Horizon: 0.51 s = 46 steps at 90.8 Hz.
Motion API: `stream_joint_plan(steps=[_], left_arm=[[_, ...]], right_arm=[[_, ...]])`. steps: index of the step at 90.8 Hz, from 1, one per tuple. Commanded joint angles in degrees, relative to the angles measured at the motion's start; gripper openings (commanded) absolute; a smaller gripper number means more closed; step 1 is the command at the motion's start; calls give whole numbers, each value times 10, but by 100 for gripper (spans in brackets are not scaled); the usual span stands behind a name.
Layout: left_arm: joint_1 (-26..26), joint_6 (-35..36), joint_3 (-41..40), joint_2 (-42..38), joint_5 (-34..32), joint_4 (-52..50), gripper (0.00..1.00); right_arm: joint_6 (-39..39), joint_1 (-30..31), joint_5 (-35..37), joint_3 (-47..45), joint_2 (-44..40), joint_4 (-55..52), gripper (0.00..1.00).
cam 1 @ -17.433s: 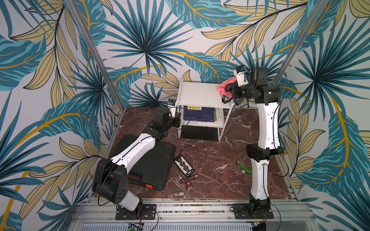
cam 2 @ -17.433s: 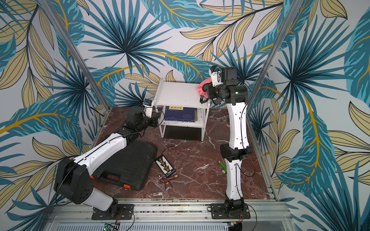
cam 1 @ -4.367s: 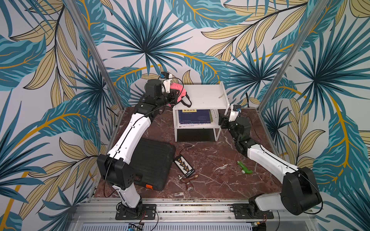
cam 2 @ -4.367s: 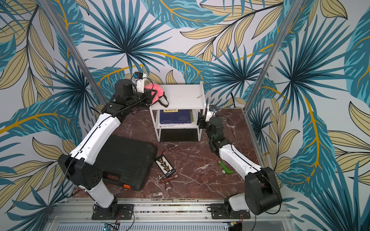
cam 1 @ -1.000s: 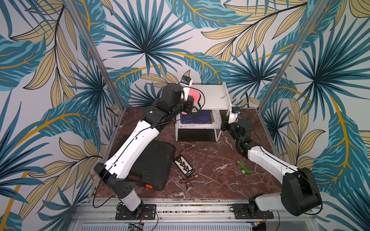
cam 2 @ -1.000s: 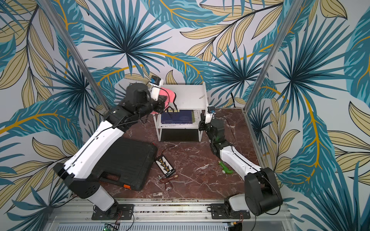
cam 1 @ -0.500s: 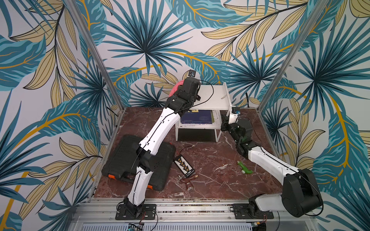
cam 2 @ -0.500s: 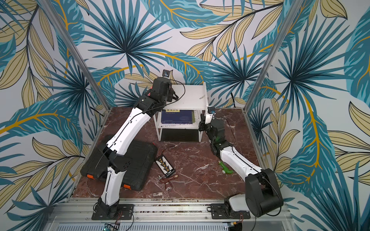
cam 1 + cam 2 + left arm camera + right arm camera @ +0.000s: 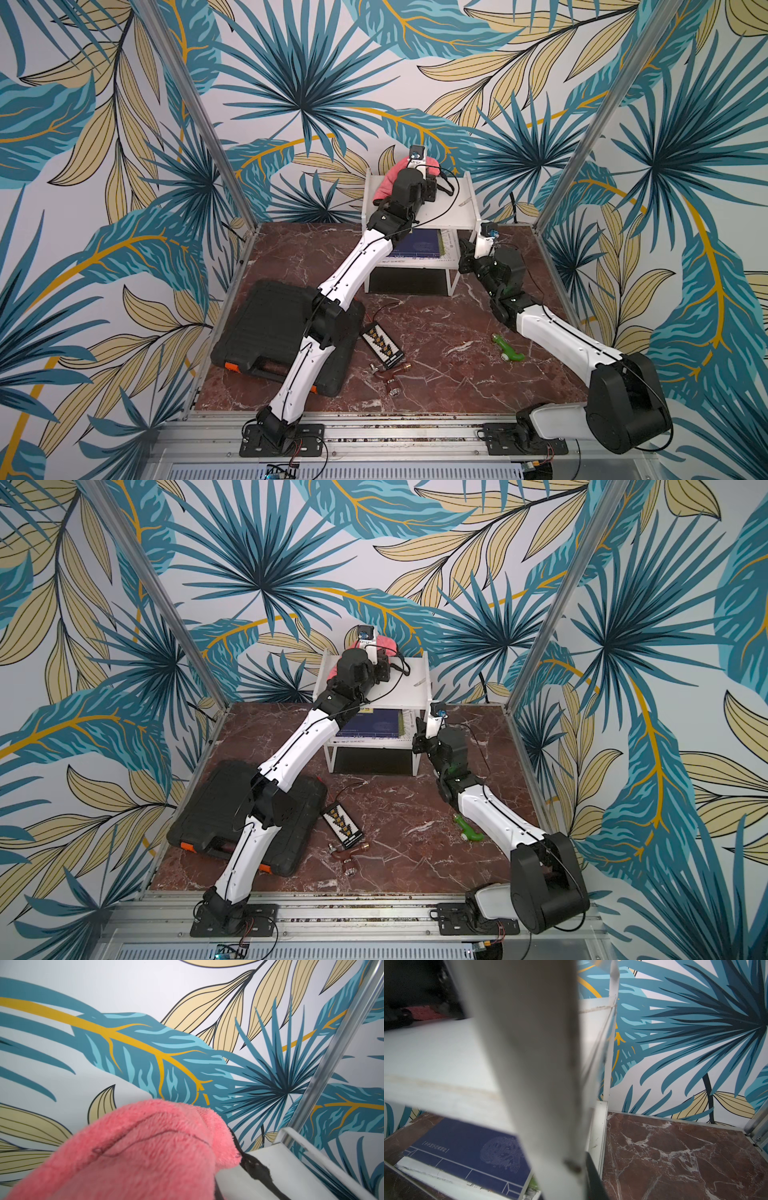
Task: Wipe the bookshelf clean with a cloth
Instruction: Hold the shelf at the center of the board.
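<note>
Jaws of the left gripper point(image 9: 413, 166) clamped tight on the fluffy pink microfibre cloth point(image 9: 386, 183), bunched at the far left of the small white two-tier metal bookshelf point(image 9: 453, 208) top. And the right gripper point(image 9: 463, 255) jaws pinch its front right leg.

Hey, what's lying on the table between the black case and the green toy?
A black connector board and a few loose metal bits, in both top views.

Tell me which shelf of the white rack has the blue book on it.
The lower shelf: the blue book lies flat on it. The top shelf carries the pink cloth instead.
</note>
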Motion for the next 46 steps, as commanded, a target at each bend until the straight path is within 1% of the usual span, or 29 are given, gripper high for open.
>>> stream_joint_plan(steps=[1, 7, 12, 18, 23, 28, 35, 40, 46], left_arm=[[26, -59, -30, 43, -31, -55, 0], [62, -97, -25, 42, -61, -99, 0], [82, -104, -24, 37, -90, -117, 0], [87, -91, -29, 26, -124, -122, 0], [84, -83, -34, 16, -132, -118, 0], [72, -78, -46, 7, -115, -106, 0], [40, -62, -44, 6, -93, -88, 0], [11, -54, -42, 8, -57, -73, 0], [-20, -54, -42, 10, 16, -55, 0]], right_arm=[[83, 2, -35, -6, -20, -55, 0], [80, 1, -38, -3, -19, -59, 0], [79, 2, -40, -1, -18, -62, 0], [78, 1, -40, 0, -17, -63, 0], [75, 2, -37, 0, -16, -67, 0], [72, 2, -31, -1, -16, -72, 0], [74, 2, -21, -1, -14, -77, 0], [76, 1, -21, -1, -11, -77, 0], [77, 1, -25, 0, -8, -75, 0]])
